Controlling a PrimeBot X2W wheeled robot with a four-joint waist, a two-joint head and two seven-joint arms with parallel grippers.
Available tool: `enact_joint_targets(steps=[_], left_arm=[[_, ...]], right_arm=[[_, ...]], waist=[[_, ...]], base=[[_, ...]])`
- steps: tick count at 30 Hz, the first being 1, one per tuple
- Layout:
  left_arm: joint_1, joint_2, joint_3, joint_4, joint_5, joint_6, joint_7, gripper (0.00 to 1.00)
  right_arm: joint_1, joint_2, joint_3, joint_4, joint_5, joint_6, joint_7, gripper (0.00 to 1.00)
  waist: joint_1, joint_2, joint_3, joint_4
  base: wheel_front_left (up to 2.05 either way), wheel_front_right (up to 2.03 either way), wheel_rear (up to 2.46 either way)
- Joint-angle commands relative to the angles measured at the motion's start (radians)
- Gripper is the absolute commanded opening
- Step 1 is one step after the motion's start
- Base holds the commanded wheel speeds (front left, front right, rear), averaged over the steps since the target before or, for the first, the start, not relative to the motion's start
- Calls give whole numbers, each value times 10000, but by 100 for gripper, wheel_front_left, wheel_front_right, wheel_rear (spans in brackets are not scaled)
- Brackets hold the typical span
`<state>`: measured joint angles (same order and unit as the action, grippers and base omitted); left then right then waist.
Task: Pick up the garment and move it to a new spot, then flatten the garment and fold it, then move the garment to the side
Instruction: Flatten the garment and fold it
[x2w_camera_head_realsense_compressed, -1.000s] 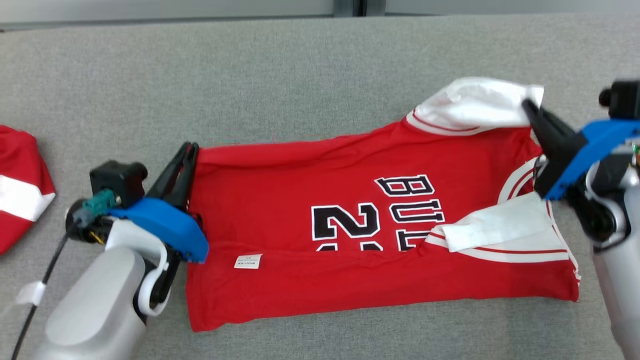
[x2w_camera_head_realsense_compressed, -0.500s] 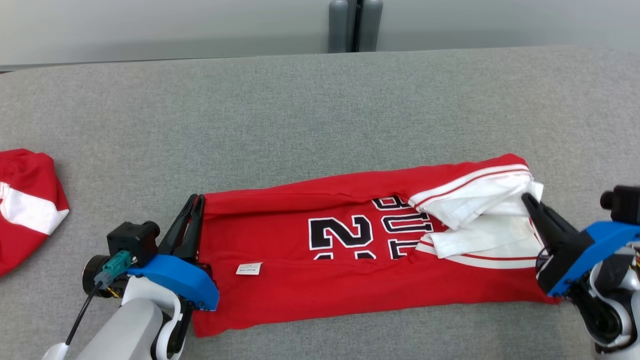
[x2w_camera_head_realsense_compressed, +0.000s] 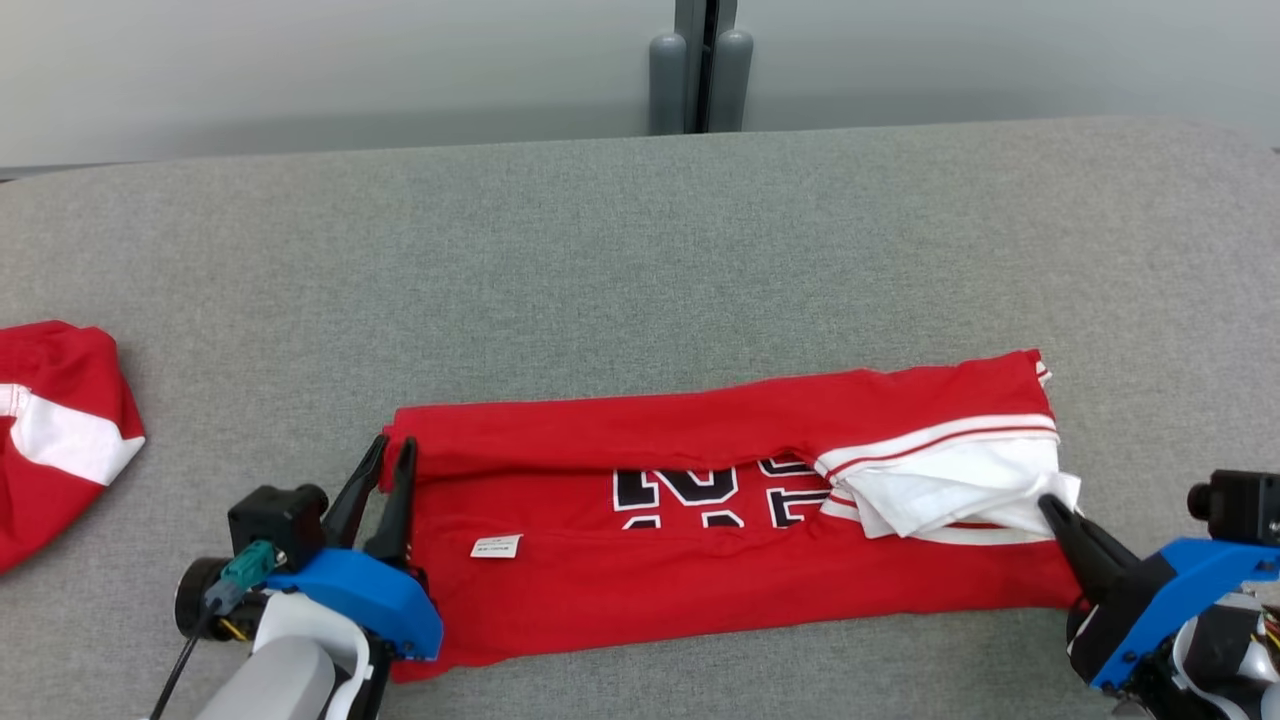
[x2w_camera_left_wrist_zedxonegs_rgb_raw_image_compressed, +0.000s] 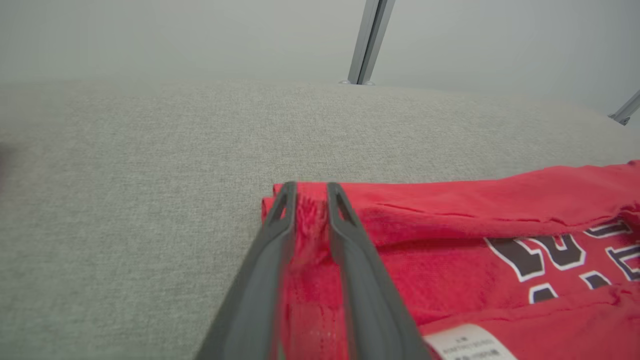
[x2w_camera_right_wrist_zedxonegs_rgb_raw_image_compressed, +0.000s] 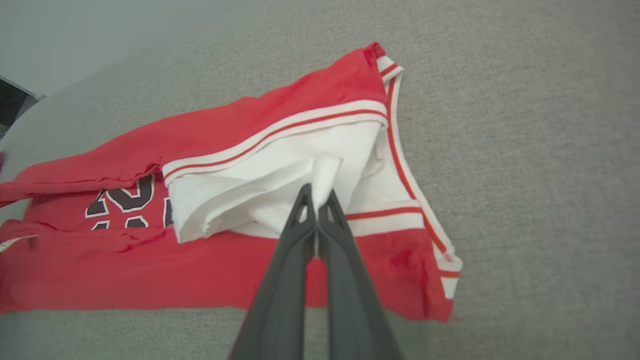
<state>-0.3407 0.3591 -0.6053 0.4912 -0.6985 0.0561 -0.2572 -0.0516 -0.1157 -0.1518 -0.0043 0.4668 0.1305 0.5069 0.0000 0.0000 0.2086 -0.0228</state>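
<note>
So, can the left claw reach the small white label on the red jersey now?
Probably yes. The small white fabric label lies uncovered on top of the red basketball jersey, close beside the left claw, with nothing between them; the claw must first leave the jersey's folded edge.

Garment (x2w_camera_head_realsense_compressed: 700, 590): a red jersey with white trim and black, white-edged lettering, lying flat on a grey cloth surface (x2w_camera_head_realsense_compressed: 640, 250). It is folded lengthwise into 1 long band, the far edge turned over the print, which is probably numerals. White sleeve fabric (x2w_camera_head_realsense_compressed: 940, 490) bunches at the right end; a small white label (x2w_camera_head_realsense_compressed: 497, 546) lies near the left.
</note>
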Motion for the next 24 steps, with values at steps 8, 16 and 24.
enact_joint_targets(steps=[8,16,24], left_arm=[[661,-278,677,-418,-156,213,-85,100],[1482,-583,2316,-2347,1458,442,-87,100],[2190,-966,3425,-2678,2788,279,-88,100]], right_arm=[[506,284,-555,-176,-426,5,224,100],[220,523,-955,-420,-1082,5,-784,100],[-705,632,-1220,1282,-2330,5,-1269,100]], waist=[[0,0,-395,142],[0,0,-736,374],[0,0,-1033,357]], base=[[0,0,0],[0,0,0],[0,0,0]])
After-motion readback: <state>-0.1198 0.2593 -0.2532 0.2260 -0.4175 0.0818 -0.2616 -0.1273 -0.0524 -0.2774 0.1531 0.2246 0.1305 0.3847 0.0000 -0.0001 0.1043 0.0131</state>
